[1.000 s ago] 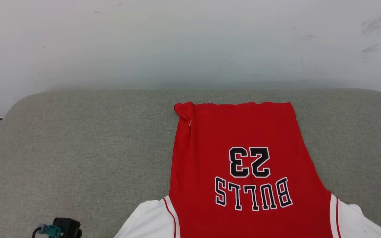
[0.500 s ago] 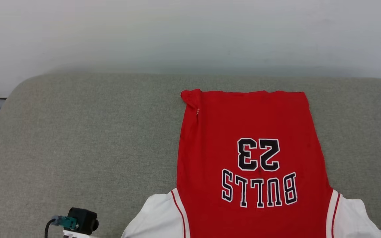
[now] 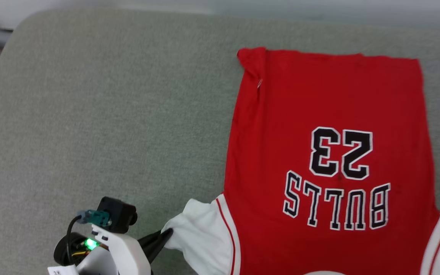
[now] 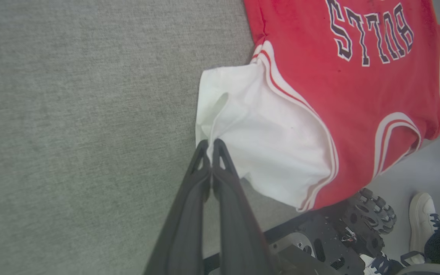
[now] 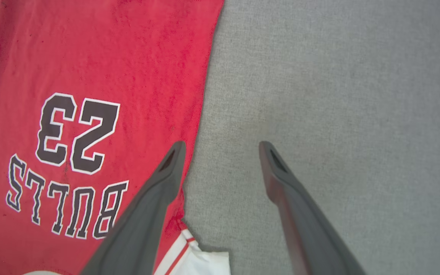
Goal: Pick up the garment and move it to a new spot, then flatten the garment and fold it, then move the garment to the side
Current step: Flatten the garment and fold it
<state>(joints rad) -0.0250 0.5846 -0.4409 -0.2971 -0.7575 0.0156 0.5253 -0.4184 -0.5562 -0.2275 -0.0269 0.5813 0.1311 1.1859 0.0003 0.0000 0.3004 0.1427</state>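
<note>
The garment, a red jersey with white sleeves and black "BULLS 23" lettering, lies face up and spread flat on the grey-green padded table, its hem at the far end. My left gripper is shut on the edge of the near-left white sleeve. In the left wrist view a crease in the cloth runs straight into the tips of that gripper. My right gripper stands open over the garment's right side edge. One finger is above the red cloth, the other above bare table, and nothing is held.
Bare padded table stretches to the left of the garment and to its right. In the left wrist view the table's near edge gives way to the robot's dark base and a person's white shoe on the floor.
The head camera has tilted down and moved closer, so the whole picture has shifted. My left wrist has come further into view with its fingers at the sleeve. The right jaws have opened.
</note>
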